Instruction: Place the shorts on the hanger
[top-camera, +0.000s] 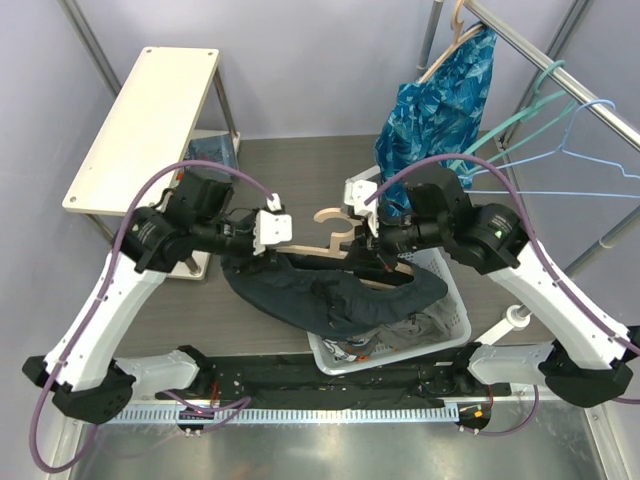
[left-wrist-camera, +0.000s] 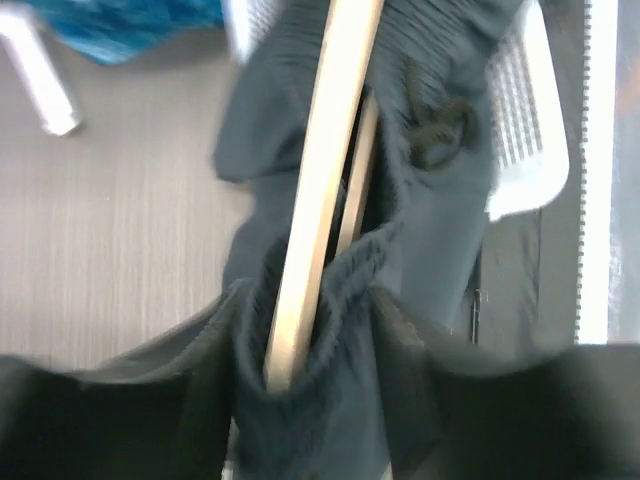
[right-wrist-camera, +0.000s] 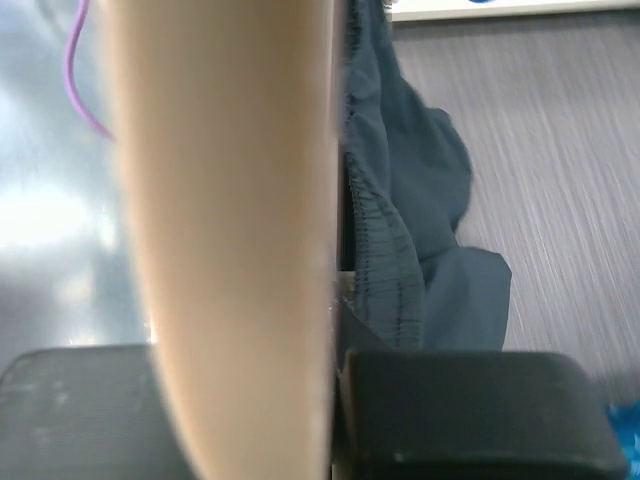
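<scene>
Place: a robotics lab cell set up for handling clothes.
Enclosure: plain lilac-grey walls (top-camera: 320, 70) and grey metal frame posts (top-camera: 95, 45) across the top of the frame.
Machines: left arm (top-camera: 110, 300) and right arm (top-camera: 560, 310), white and black, on a black base rail (top-camera: 330, 385) along the bottom, with purple cables looping over them.
Clothing props: a clothes rail (top-camera: 560, 75) at upper right carries a blue leaf-patterned garment (top-camera: 440, 110), a teal hanger (top-camera: 520, 118) and a pale-blue wire hanger (top-camera: 590, 150). A white laundry basket (top-camera: 455, 325) sits lower centre, with dark shorts (top-camera: 320, 290) and a beige hanger (top-camera: 335, 235) at centre.
Furniture: beige shelf board (top-camera: 145, 125) at upper left, grey wood-grain tabletop (top-camera: 300, 170).
</scene>
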